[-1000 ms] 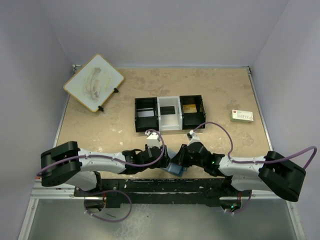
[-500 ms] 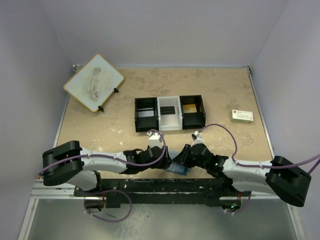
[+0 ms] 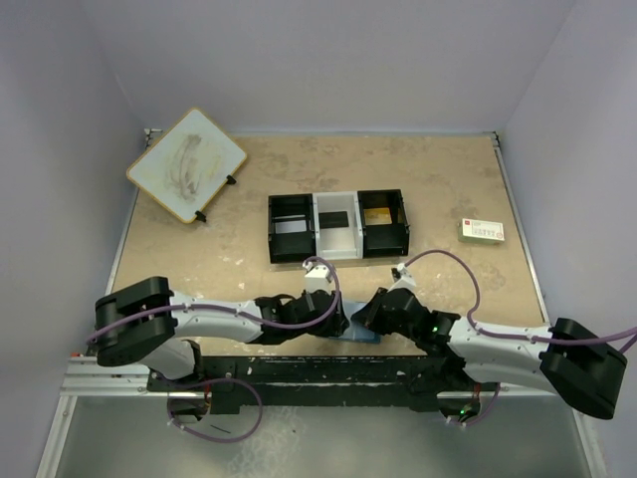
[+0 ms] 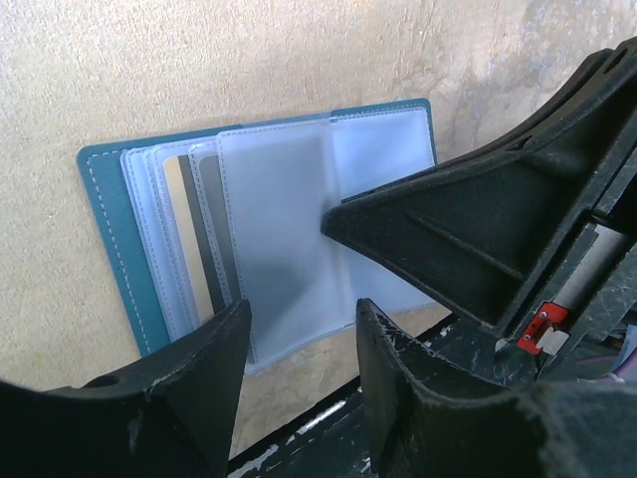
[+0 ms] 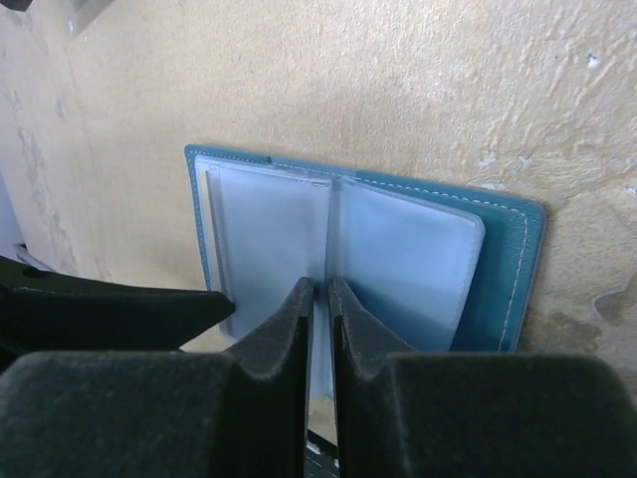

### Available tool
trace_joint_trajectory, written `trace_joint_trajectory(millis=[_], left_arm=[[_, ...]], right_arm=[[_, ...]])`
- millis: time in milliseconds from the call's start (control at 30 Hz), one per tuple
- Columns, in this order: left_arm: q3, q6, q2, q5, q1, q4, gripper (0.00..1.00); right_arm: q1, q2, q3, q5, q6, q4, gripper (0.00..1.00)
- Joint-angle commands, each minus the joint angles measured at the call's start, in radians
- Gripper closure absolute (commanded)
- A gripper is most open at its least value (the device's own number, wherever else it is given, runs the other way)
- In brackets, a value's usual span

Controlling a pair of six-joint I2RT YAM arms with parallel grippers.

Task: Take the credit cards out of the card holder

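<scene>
The blue card holder lies open on the table by its near edge. Its pale clear pockets are fanned out, with a gold card and a dark card in them. My left gripper is open, its fingers straddling the near edge of the pockets. My right gripper is almost shut, pinching a thin pocket leaf at the holder's middle fold. In the top view both grippers, left and right, meet over the holder, which is mostly hidden.
A black-and-white three-compartment tray stands behind the grippers, with cards in it. A white and green box with red print lies at the right. A tilted board stands at the back left. The black frame rail runs just below the holder.
Both grippers have shifted slightly right. The blue holder still shows between them, about as much as before.
</scene>
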Motion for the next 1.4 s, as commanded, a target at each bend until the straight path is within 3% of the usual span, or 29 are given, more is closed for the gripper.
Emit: trace_joint_trajectory(millis=[0,767,1000,1200,1367], left_arm=[[0.041,0.008,0.016,-0.001,-0.008,0.013,0.56],[0.075,-0.031,0.06,-0.112,-0.014,-0.055,0.46],[0.085,-0.014,0.146,-0.023,-0.017,0.028,0.51],[0.082,-0.014,0.143,-0.028,-0.019,0.035,0.52],[0.069,-0.01,0.131,-0.021,-0.019,0.04,0.53]], right_arm=[[0.002,0.008,0.003,0.079,0.028,-0.106,0.88],[0.002,0.025,-0.047,0.078,0.178,-0.12,0.9],[0.002,-0.079,-0.054,0.036,0.107,-0.102,0.72],[0.002,-0.165,-0.079,0.032,0.094,-0.103,0.62],[0.003,-0.142,-0.086,0.015,0.092,-0.073,0.55]])
